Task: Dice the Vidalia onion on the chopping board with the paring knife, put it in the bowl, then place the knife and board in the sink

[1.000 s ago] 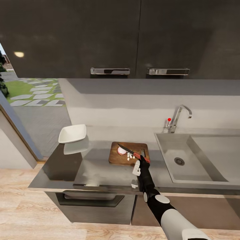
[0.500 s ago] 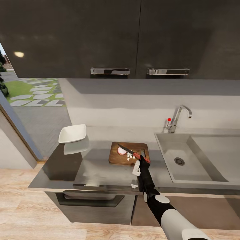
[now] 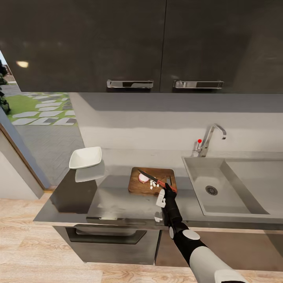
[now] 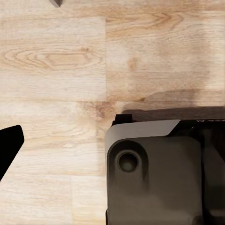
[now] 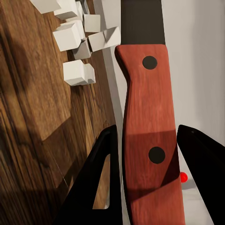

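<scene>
The dark wooden chopping board (image 3: 155, 174) lies on the grey countertop (image 3: 114, 196), left of the sink (image 3: 236, 204). On it rest a pinkish piece of Vidalia onion (image 3: 143, 179) and several white diced cubes (image 3: 153, 184), (image 5: 77, 42). My right gripper (image 3: 169, 189) is shut on the paring knife's red handle (image 5: 147, 140), with the dark blade (image 3: 146, 175) slanting over the board above the onion. The white bowl (image 3: 85, 157) sits at the counter's far left. Of my left gripper, one black fingertip (image 4: 8, 144) shows at the picture's edge over wooden floor, wide of the centre.
A curved chrome faucet (image 3: 210, 137) with a red dot stands behind the sink basin, whose drain (image 3: 211, 190) shows. Dark wall cabinets (image 3: 157, 43) hang above. The counter ends at the left by a doorway. A grey part of the robot's base (image 4: 154, 173) lies below the left wrist.
</scene>
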`<state>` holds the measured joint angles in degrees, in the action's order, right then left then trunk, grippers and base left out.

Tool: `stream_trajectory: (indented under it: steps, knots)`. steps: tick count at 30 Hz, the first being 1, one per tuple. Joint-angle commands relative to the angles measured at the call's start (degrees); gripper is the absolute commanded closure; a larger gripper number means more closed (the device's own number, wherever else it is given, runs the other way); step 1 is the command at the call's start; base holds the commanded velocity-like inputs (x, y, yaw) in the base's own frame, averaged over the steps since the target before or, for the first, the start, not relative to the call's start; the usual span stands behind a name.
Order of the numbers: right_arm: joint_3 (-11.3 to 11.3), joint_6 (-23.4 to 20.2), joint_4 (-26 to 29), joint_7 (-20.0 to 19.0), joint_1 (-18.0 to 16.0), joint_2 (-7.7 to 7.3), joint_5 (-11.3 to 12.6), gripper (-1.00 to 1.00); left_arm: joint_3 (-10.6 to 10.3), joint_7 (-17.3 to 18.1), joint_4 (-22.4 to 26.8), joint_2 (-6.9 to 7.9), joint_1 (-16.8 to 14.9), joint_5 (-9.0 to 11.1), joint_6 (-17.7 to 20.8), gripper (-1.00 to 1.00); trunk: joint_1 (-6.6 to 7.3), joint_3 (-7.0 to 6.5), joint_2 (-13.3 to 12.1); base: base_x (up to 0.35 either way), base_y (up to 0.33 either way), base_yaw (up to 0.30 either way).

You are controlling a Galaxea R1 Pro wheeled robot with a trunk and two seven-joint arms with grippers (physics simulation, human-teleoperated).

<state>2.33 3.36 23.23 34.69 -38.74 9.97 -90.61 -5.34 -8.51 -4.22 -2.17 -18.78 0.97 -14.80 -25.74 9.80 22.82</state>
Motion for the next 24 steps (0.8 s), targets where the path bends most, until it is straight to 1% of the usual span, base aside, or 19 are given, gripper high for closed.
stream_trajectory:
  steps: [1, 24]
  knots:
    - [0.5, 0.1, -1.2, -0.1, 0.0, 0.03, 0.0, 1.0, -0.5, -0.3, -0.3, -0.03, -0.1, 0.1, -0.4, -1.0, -0.04, 0.13, 0.1, 0.0, 0.0, 0.0]
    - [0.5, 0.1, -1.8, -0.1, 0.0, 0.03, 0.0, 1.0, -0.5, -0.3, -0.3, -0.02, -0.1, 0.1, -0.4, -1.0, -0.04, 0.13, 0.1, 0.004, 0.001, 0.0]
